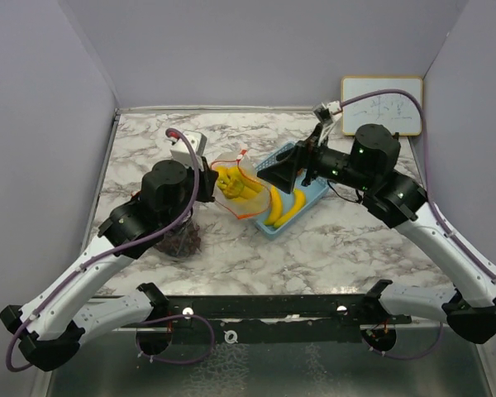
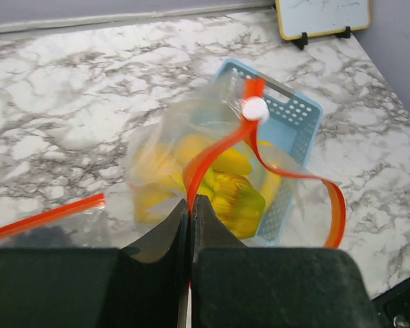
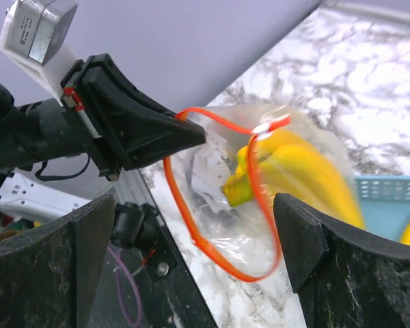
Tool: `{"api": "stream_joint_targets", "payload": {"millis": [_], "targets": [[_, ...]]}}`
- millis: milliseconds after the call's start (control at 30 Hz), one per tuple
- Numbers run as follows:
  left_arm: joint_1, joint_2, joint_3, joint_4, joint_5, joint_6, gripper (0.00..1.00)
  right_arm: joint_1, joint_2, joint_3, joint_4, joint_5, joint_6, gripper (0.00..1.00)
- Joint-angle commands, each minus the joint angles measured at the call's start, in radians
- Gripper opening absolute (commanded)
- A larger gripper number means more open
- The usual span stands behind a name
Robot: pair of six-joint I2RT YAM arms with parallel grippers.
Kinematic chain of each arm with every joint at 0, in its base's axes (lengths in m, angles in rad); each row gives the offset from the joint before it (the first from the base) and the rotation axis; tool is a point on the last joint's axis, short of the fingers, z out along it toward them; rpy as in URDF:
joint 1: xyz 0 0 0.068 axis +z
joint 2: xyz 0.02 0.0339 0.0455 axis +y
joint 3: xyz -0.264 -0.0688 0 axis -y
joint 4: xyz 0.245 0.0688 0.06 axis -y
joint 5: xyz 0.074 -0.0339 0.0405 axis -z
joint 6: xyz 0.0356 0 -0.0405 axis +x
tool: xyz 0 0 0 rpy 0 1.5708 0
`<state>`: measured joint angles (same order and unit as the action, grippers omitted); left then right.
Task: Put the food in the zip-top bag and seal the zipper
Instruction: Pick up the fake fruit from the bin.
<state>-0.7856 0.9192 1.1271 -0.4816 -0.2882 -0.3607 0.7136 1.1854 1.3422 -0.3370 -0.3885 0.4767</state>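
The clear zip-top bag (image 1: pixel 241 188) with an orange zipper strip (image 2: pixel 212 154) hangs open above the table. A bunch of yellow bananas (image 2: pixel 219 181) sits inside it. My left gripper (image 2: pixel 190 203) is shut on the bag's orange rim, seen also from above (image 1: pixel 212 178). My right gripper (image 3: pixel 195 212) stands open just in front of the bag's mouth, touching nothing, with the bananas (image 3: pixel 297 171) beyond it; from above it hovers right of the bag (image 1: pixel 269 174). More bananas (image 1: pixel 281 207) lie in the blue basket (image 1: pixel 310 194). A dark grape cluster (image 1: pixel 184 240) lies partly hidden under my left arm.
The blue mesh basket (image 2: pixel 297 116) stands to the right of the bag. A small whiteboard (image 1: pixel 382 105) leans at the back right corner. Grey walls close the marble table on three sides. A white zipper slider (image 2: pixel 254 108) rides on the strip.
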Motion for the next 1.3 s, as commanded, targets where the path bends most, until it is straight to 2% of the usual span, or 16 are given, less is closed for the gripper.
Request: {"api": "stream_joint_targets", "payload": {"millis": [0, 100, 200, 467, 667, 767, 1000, 1067, 1133, 1200, 1233, 1267], "targets": [[-0.004, -0.061, 0.119, -0.068, -0.192, 0.061, 0.0, 0.001, -0.025, 0.033, -0.09, 0.244, -0.052, 1.0], [-0.004, -0.103, 0.175, -0.109, -0.258, 0.096, 0.0, 0.001, 0.037, 0.027, -0.171, 0.399, -0.053, 1.0], [-0.003, -0.137, 0.175, -0.115, -0.269, 0.108, 0.0, 0.0, 0.095, -0.018, -0.16, 0.47, -0.063, 1.0], [-0.004, -0.143, 0.022, -0.048, -0.186, 0.068, 0.0, 0.0, 0.363, -0.003, -0.147, 0.513, -0.097, 0.96], [-0.003, -0.138, 0.006, -0.029, -0.153, 0.072, 0.0, -0.017, 0.571, 0.016, -0.119, 0.555, -0.089, 0.91], [-0.003, -0.146, -0.004, -0.032, -0.16, 0.074, 0.0, -0.033, 0.671, 0.037, -0.115, 0.548, -0.087, 0.81], [-0.003, -0.146, -0.045, -0.029, -0.163, 0.058, 0.0, -0.042, 0.797, 0.048, -0.126, 0.588, -0.09, 0.81], [-0.003, -0.136, -0.052, -0.02, -0.146, 0.053, 0.0, -0.044, 0.803, 0.035, -0.123, 0.597, -0.094, 0.7], [-0.004, -0.123, -0.062, -0.006, -0.129, 0.045, 0.0, -0.045, 0.803, 0.024, -0.123, 0.602, -0.101, 0.49], [-0.003, -0.108, -0.077, 0.008, -0.108, 0.032, 0.0, -0.046, 0.783, 0.011, -0.124, 0.621, -0.098, 0.22], [-0.003, -0.1, -0.087, 0.018, -0.094, 0.025, 0.0, -0.046, 0.76, 0.001, -0.123, 0.632, -0.098, 0.13], [-0.003, -0.092, -0.094, 0.028, -0.078, 0.018, 0.0, -0.045, 0.732, -0.014, -0.115, 0.641, -0.098, 0.09]]}}
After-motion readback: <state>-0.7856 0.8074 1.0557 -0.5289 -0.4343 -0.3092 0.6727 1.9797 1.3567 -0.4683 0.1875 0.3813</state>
